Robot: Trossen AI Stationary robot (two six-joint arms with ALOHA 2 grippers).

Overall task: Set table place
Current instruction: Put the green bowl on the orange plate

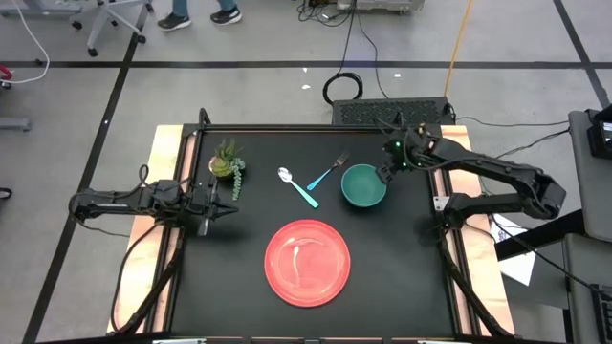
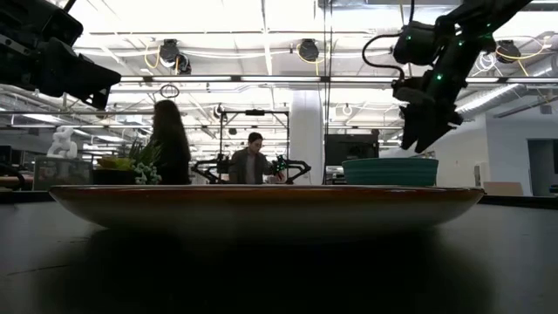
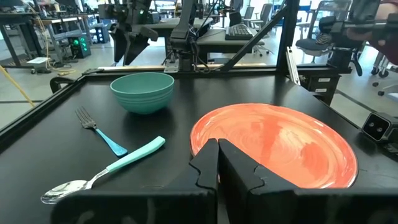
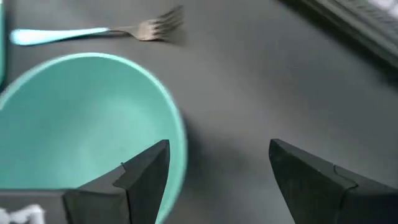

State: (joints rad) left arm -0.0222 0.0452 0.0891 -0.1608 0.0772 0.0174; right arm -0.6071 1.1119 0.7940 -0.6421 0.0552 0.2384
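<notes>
Judged barely begun. Red plate (image 1: 307, 263) at the table's (image 1: 411, 277) six o'clock, bare. Teal bowl (image 1: 363, 185) off at the plate's one o'clock, well apart. Fork (image 1: 330, 172) and spoon (image 1: 295, 185) at twelve o'clock of the plate, handles nearly touching, tines toward the bowl. Right gripper (image 1: 387, 172) above the bowl's three o'clock rim, fingers spread, nothing held. Left gripper (image 1: 222, 196) waiting at nine o'clock beside the potted plant (image 1: 228, 163), fingers closed, empty. Left to do, probably: bowl onto the plate, cutlery alongside.
</notes>
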